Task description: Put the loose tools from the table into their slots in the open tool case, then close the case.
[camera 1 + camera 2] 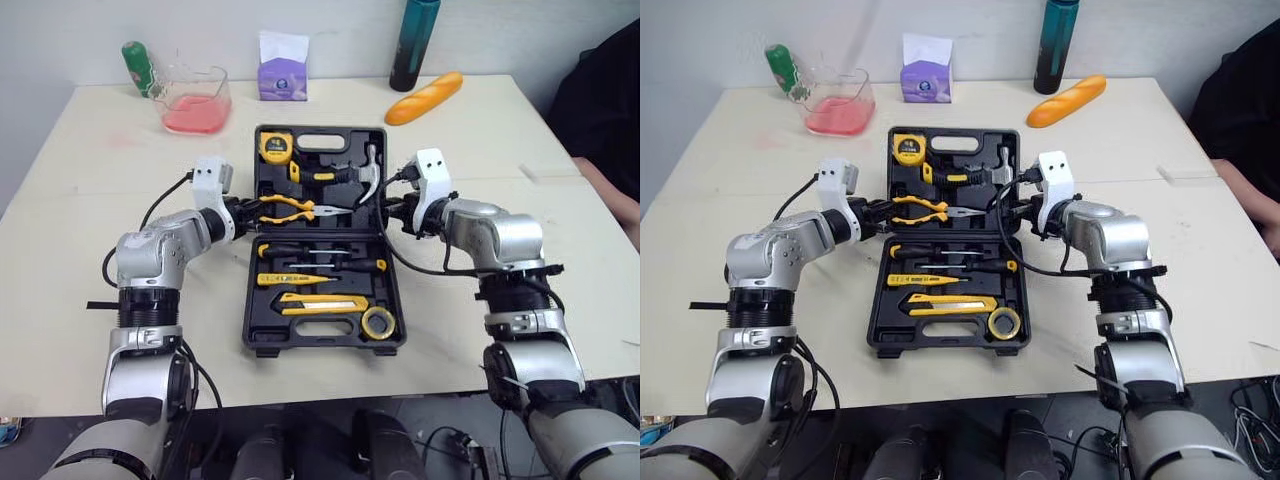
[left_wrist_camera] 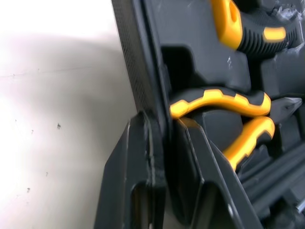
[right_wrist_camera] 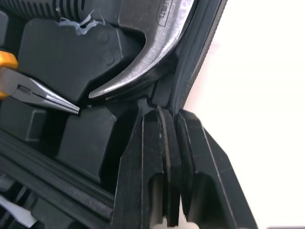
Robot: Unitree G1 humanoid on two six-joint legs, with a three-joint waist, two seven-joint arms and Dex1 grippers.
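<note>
Tools sit slotted in the open tool case on the bench, and I have the left claw and right claw each pinched onto a side wall of its far half, just beyond the left-right hinge, so I judge it folds toward me.

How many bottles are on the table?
2. A green bottle is at the far left, beside the clear container of pink liquid; a tall dark teal bottle is at the far edge, behind the bread loaf.
</note>
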